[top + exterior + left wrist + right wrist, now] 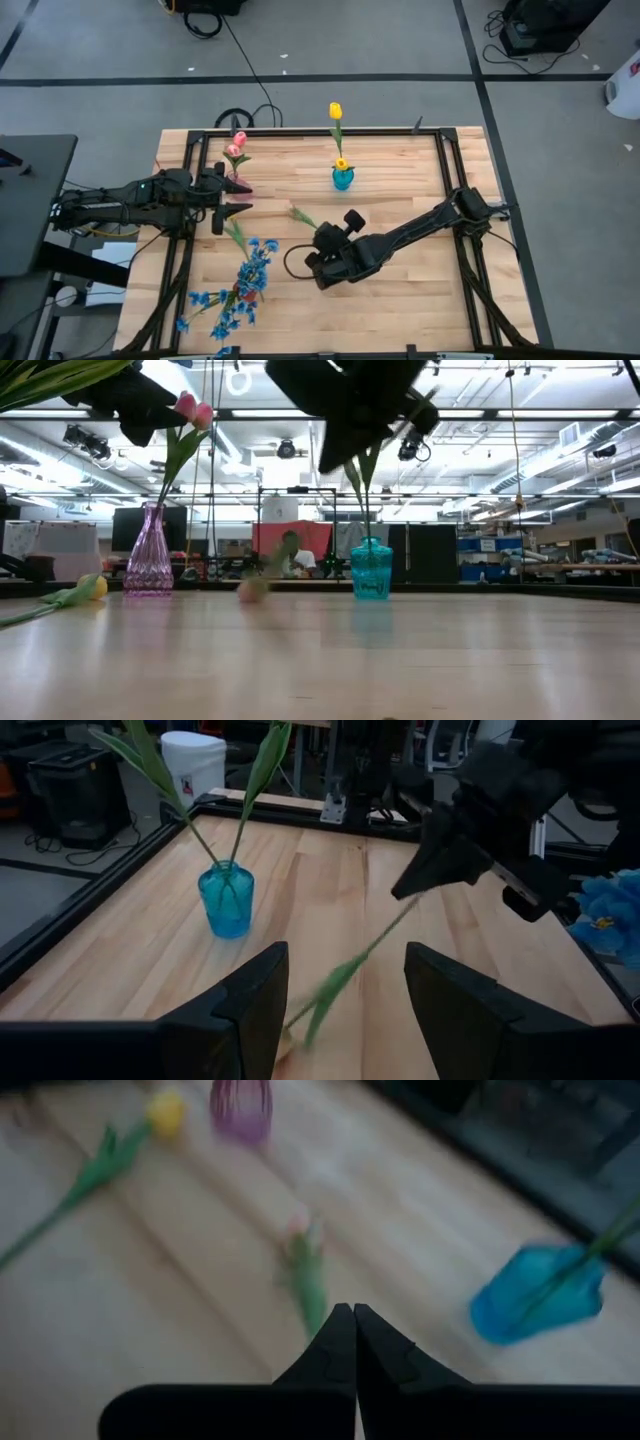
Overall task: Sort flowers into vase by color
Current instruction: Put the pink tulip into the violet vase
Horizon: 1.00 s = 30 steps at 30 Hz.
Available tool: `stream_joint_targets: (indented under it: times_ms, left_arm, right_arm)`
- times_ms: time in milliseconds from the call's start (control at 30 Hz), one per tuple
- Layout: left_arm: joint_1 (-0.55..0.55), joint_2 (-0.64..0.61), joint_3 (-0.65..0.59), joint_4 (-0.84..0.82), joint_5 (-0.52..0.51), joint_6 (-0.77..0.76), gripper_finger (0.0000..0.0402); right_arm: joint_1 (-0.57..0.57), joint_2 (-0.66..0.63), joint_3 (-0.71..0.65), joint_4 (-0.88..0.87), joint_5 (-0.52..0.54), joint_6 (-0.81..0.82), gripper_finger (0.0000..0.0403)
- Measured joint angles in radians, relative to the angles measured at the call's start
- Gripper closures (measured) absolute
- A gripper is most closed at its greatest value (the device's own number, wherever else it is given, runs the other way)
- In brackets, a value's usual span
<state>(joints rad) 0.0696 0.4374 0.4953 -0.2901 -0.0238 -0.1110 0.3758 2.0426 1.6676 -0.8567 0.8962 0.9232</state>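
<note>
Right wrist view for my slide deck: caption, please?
Right gripper shut on a pink tulip, with the blue vase nearby.

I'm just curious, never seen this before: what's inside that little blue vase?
The blue vase holds yellow tulips on green stems. One blossom stands tall, another also stands well above the vase's mouth. The stem ends inside are hard to make out.

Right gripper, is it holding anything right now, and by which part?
Yes. The right gripper is shut on the green stem of a pink tulip, blossom pointing away. The left gripper is open, holding nothing.
</note>
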Motion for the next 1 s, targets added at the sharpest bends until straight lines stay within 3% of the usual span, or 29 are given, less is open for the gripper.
stream_joint_targets:
  times_ms: [100,267,633,800,1000]
  left_arm:
    - [0.0,0.001,0.0,0.0,0.0,-0.003,0.0194]
    - [0.0,0.0,0.0,-0.016,0.003,-0.027,0.0194]
    - [0.0,0.0,0.0,-0.031,0.003,-0.025,0.0194]
    - [0.0,0.0,-0.001,-0.049,0.003,-0.025,0.0194]
    - [0.0,0.0,-0.001,-0.054,0.003,-0.025,0.0194]
  right_arm:
    - [-0.007,-0.001,0.0,0.056,0.036,-0.051,0.0401]
    - [-0.046,0.001,-0.006,0.082,-0.192,-0.055,0.0393]
    - [-0.128,0.041,-0.191,0.382,-0.399,-0.109,0.0277]
    - [-0.153,0.05,-0.265,0.458,-0.454,-0.093,0.0271]
    - [-0.161,0.083,-0.292,0.498,-0.441,-0.137,0.0273]
